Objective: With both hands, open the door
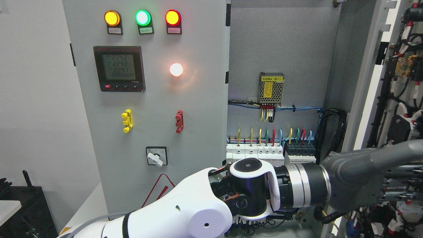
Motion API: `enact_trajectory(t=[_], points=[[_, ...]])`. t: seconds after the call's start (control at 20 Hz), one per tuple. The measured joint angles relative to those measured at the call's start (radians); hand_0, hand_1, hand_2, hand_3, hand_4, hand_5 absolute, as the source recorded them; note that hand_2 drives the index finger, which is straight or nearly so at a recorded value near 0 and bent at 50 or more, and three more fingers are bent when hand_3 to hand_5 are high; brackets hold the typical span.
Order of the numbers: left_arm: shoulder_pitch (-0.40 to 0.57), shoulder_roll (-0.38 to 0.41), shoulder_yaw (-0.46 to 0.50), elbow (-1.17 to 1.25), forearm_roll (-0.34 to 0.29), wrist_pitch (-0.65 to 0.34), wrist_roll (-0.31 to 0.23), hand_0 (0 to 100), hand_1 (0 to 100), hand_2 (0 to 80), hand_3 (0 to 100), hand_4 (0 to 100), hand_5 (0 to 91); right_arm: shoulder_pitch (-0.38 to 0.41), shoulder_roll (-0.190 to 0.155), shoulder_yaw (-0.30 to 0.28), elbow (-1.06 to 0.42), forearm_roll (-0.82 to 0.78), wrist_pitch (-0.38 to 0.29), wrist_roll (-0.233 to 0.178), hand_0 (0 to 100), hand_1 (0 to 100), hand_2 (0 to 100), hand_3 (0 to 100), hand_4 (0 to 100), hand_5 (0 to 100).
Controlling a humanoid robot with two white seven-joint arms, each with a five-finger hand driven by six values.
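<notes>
Left robot hand (pixel 363 178) against open right door (pixel 370 82), finger spread unclear, grip unclear.

Matt grey painted metal door (pixel 198 99), glossy white plastic arm (pixel 185 211)

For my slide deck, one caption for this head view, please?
Left arm's grey hand reaches across to the opened grey cabinet door, exposing the white breaker row.

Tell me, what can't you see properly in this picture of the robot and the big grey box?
- Left hand, head view: its grip on the open door is unclear.
- Right hand: outside the picture.
- Meter digits: too blurry to read surely.
- Breakers: lower row hidden behind the left arm.
- Door's wiring: cut off by the right edge.
</notes>
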Motion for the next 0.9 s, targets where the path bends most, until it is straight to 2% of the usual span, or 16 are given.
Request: enact_trajectory(t=[0.25,0.9], points=[[0.002,0.001,0.021,0.0,-0.002,0.017,-0.023,12,39,0.0,0,0,0.0,0.0,0.0,0.0,0.0,0.0,0.0,0.0,5,0,0,0,0,0],[0.044,0.073,0.081,-0.001,-0.003,0.034,-0.027,12,39,0.0,0,0,0.0,0.0,0.0,0.0,0.0,0.0,0.0,0.0,5,0,0,0,0,0]])
